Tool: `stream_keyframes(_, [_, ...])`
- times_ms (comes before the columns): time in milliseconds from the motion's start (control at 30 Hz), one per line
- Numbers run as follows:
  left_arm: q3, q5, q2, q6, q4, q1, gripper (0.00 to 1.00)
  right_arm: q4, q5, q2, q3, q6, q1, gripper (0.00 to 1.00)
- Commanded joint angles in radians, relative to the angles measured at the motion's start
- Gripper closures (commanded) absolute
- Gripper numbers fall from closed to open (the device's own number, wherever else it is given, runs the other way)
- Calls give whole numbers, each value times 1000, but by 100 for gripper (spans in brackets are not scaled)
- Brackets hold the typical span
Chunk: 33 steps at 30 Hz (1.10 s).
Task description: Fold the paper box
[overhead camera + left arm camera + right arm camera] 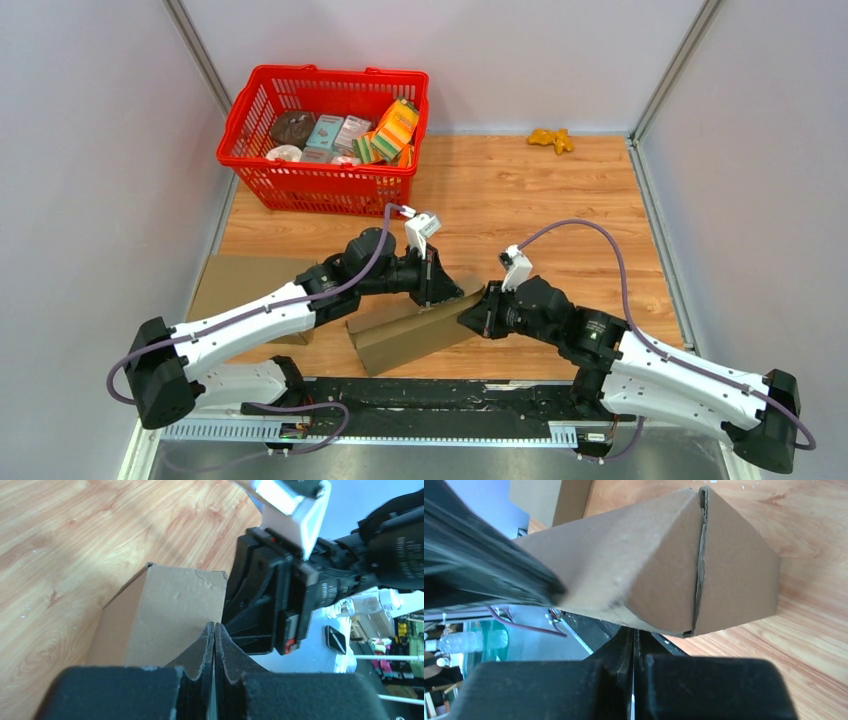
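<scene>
Box [408, 336] lies on table [560, 200]; left gripper [214, 628] and right gripper [634, 636] both closed at its right end, can't tell if pinching cardboard

Top view: left gripper [438, 288] and right gripper [474, 312] hide right end of paper box [400, 340] from me. Cardboard box [238, 277] at left partly under left arm [250, 320]. Basket [320, 190] contents too small to name. Right wrist view: dark shape [474, 565] at left blurred, can't identify.
</scene>
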<state>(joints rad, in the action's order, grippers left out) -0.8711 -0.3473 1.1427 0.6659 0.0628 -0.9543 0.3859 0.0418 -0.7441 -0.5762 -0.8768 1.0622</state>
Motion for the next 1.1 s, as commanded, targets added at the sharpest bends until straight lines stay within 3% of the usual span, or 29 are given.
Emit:
stream_keyframes(0, [112,62,5,37,-101,-20,93,-226,115,0,6,-64,10,100])
stream_keyframes(100, [164,74,9,47,-126,-21,94,-185,118,2,-17,-64,8,100])
stream_keyframes(200, [184,109,-3,35,-97,-21,94,2,142,52,-45,-51,10,100])
stream_keyframes(333, [146,133,-35,-6,-26,-21,92,371,156,121,-160,51,8,96])
stream_keyframes(433, [65,99,-47,-32,47,-21,82,459,143,173,-209,102,-7,89])
stream_keyframes(500, [18,79,-69,-55,113,-21,71,444,66,160,-272,154,-81,89])
stream_keyframes(633, [-66,136,-181,-72,236,-18,68,299,-280,51,-350,208,-229,90])
stream_keyframes(867, [73,159,-366,23,350,11,90,102,-607,-126,-334,257,-405,100])
stream_keyframes(1067, [328,217,-658,188,382,15,96,-87,-792,-114,-85,239,-538,100])
